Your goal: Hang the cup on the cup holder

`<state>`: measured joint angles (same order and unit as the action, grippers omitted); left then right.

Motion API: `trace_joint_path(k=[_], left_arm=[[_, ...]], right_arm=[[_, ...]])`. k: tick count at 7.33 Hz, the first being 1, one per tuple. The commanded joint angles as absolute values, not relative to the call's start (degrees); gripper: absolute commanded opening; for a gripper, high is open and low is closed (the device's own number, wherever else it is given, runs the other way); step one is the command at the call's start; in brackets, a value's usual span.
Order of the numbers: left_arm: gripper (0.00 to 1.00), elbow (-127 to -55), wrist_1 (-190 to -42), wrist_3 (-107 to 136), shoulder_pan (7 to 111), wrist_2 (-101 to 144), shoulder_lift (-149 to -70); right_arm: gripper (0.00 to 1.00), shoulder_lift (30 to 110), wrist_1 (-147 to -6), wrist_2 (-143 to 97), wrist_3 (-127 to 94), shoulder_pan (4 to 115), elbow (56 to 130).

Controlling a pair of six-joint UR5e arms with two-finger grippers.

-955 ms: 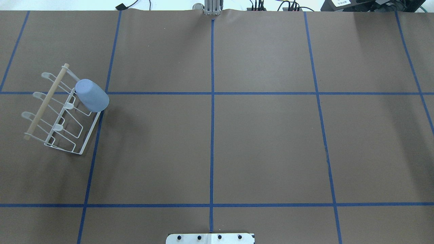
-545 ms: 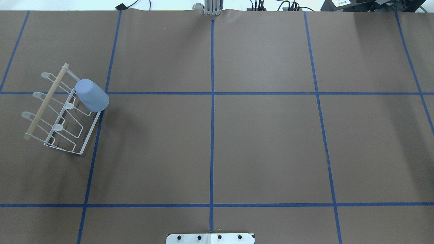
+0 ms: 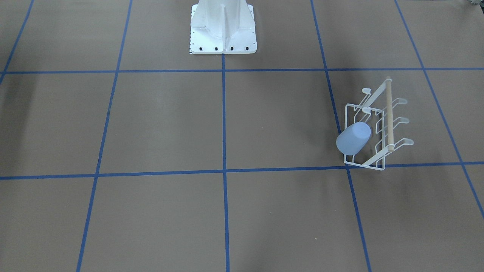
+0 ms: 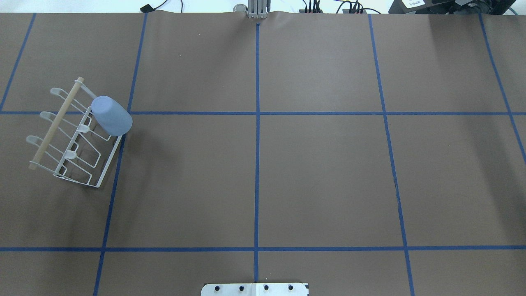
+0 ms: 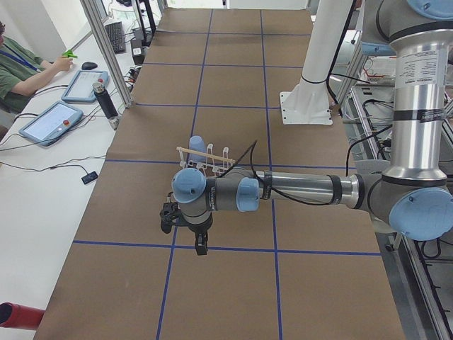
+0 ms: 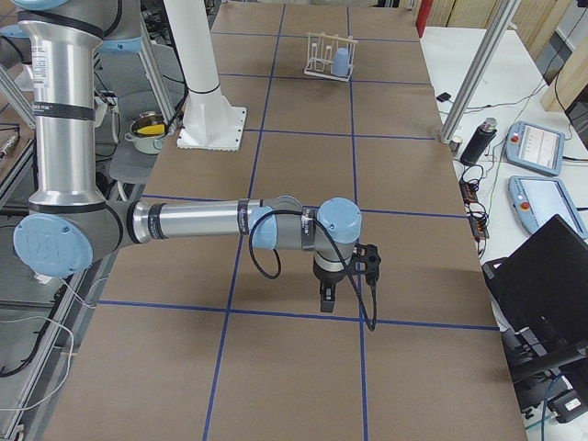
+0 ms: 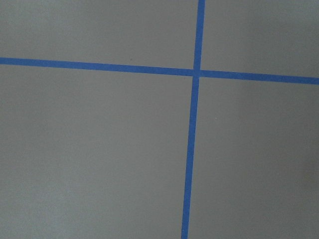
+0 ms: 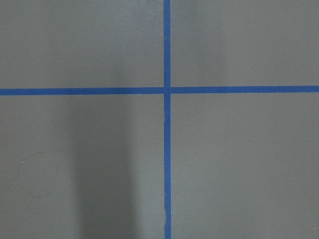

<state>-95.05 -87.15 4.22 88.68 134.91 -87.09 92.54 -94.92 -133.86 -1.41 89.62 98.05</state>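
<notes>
— So, did anything shift in that last second?

— Nothing at all. Nearest, the left tool (image 5: 201, 246) hung well above the bare surface (image 5: 233, 283), apart from the rack. Only the side view caught it, so I could not tell whether it was spread or pressed together. Its wrist camera saw just tape (image 7: 194, 72) crossing on brown paper.

— And the other one?

— Same story. The right tool (image 6: 328, 299) hung over the surface towards the other end, and I could not tell its state either. Nothing lay in front of its camera.

— The cup?

— Farther off, the cup (image 4: 111, 116) sat exactly where both earlier overhead pictures had it. It was mouth down and tilted at the far end of the rack (image 4: 56, 122), over what I took for an end prong, and nothing touched it.

— Meaning?

— I judged the hanging done and both arms drawn back. No step looked left.
</notes>
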Motion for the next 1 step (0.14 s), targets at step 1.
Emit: trace_joint_path(k=[1], left_arm=[[0.98,-95.01,-87.19,4.22,88.68,134.91,-87.1]], right_arm=[[1.0,92.55,-94.92,-133.86,-1.41,89.56,97.91]])
